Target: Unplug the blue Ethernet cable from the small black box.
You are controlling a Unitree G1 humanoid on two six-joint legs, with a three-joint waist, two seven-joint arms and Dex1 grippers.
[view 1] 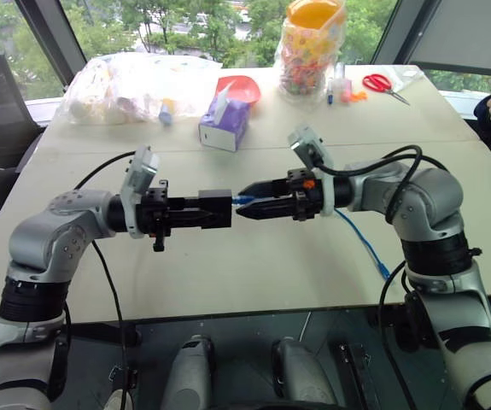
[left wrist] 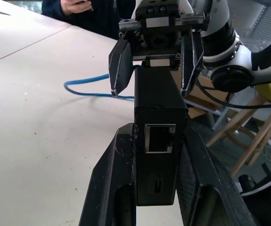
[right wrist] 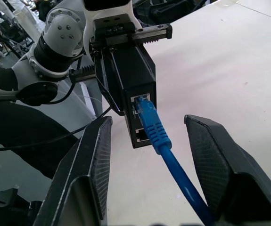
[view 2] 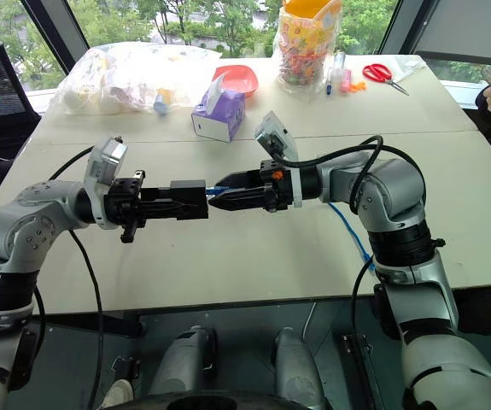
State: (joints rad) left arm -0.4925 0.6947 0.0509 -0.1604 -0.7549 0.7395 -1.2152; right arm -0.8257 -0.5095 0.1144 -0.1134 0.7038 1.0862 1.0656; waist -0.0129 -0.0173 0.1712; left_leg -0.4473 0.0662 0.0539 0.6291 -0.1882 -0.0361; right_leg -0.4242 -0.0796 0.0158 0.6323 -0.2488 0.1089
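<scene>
Black fingers of the left gripper (view 1: 215, 209) clamp the small black box (right wrist: 134, 92), held level above the table (view 1: 228, 273). Blue Ethernet cable (right wrist: 150, 123) is seated in its port. Right gripper (right wrist: 151, 155) fingers stand apart, straddling the plug boot. Cord is light and limp, so grip the stiff boot. The latch tab is hidden.
</scene>
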